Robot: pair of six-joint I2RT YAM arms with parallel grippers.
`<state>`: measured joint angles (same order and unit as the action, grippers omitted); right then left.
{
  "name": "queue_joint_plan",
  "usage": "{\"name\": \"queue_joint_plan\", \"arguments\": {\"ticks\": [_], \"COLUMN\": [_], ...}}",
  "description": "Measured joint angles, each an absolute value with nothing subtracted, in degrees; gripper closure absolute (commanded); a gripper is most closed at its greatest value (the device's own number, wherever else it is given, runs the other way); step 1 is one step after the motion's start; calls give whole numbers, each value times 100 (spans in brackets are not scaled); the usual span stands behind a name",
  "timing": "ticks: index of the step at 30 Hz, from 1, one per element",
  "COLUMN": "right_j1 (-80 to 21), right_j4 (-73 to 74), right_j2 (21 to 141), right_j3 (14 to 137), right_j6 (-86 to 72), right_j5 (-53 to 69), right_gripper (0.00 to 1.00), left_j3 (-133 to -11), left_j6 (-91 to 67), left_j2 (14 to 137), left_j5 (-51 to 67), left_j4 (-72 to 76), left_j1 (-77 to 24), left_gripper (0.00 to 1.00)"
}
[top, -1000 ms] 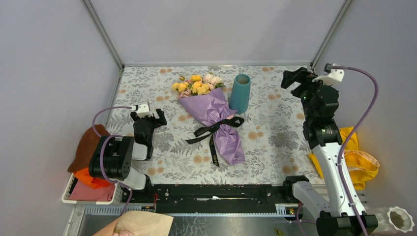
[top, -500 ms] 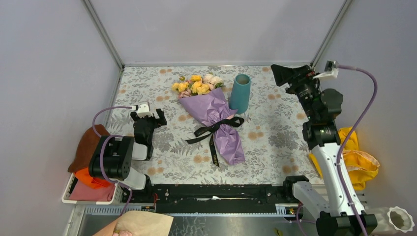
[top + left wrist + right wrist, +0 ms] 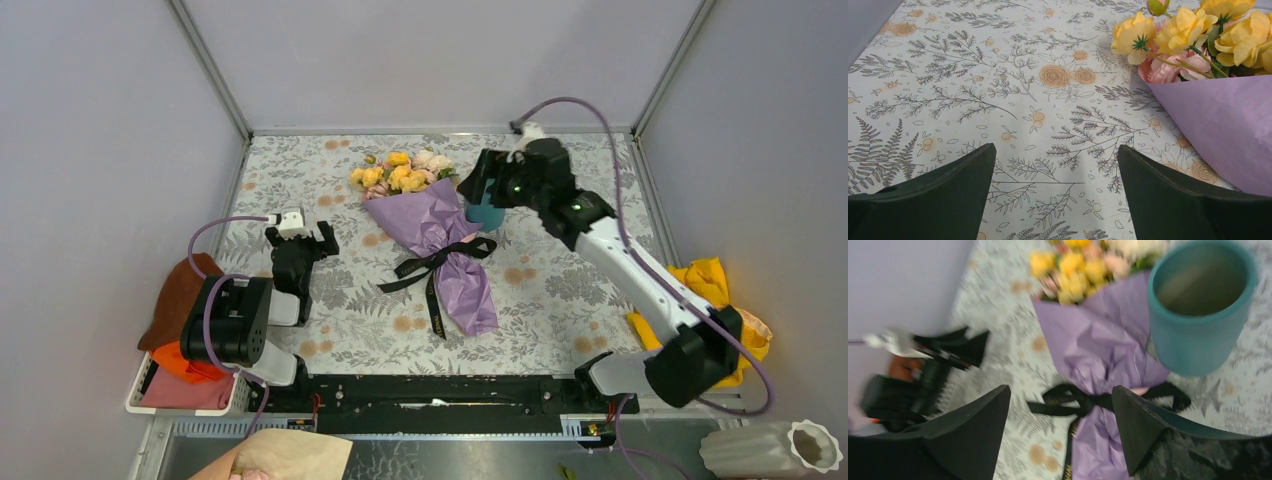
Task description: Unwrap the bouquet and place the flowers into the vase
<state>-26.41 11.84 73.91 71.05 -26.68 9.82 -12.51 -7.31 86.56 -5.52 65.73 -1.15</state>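
Note:
The bouquet (image 3: 442, 240) lies on the floral table, a lilac paper cone tied with a black ribbon (image 3: 437, 262). Its flowers (image 3: 400, 172), yellow and pink, point to the back. The teal vase (image 3: 488, 213) stands upright just right of the paper, partly hidden by my right gripper (image 3: 478, 186). That gripper hovers above them, open and empty. In the right wrist view, blurred, the right gripper (image 3: 1061, 388) frames the ribbon (image 3: 1083, 401), with the vase (image 3: 1198, 335) at upper right. My left gripper (image 3: 298, 232) rests open left of the bouquet; the left gripper (image 3: 1056, 148) faces bare table, flowers (image 3: 1193, 30) at upper right.
A white basket (image 3: 140, 385) of orange and brown cloths sits at the near left. A yellow cloth (image 3: 720, 310) lies at the right edge. A white ribbed vase (image 3: 770, 450) lies at the near right. Grey walls enclose the table.
My right arm has swung from the far right corner leftward and now hangs over the vase and bouquet. The left arm, bouquet and vase have not moved.

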Motion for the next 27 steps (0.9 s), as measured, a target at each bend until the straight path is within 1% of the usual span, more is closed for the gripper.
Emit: {"name": "queue_joint_plan", "arguments": {"ticks": [4,8,13,16,19,24,27], "right_j1": [-3094,-3306,-3350,-3358,-3365,-3371,-3374], "right_j4": [1509,1822,1914,1905,1883,1872,1848], "right_j2": [8278,9008,9535,9826,10099,10346,10368], "right_j3": [7013,6906,6967,7166,7363,7397,7334], "right_j6": [-2432,-2290,-2213,-2167,-2134,-2102,-2080], "right_j5": [607,373,235,213,213,255,259], "right_gripper": [35,44,47,47,49,53,54], "left_j3": [-1251,-1251,-1251,-1251,-1251,-1251,-1308], "left_j6": [-731,-731,-731,-731,-731,-725,-698], "left_j2": [8656,8656,8656,8656,8656,8656,8545], "left_j5": [-552,-552,-552,-552,-552,-580,-834], "left_j4": [6573,6573,6573,6573,6573,6573,6340], "left_j1": [-115,-115,-115,-115,-115,-134,-276], "left_gripper": [1,1,1,1,1,1,1]}}
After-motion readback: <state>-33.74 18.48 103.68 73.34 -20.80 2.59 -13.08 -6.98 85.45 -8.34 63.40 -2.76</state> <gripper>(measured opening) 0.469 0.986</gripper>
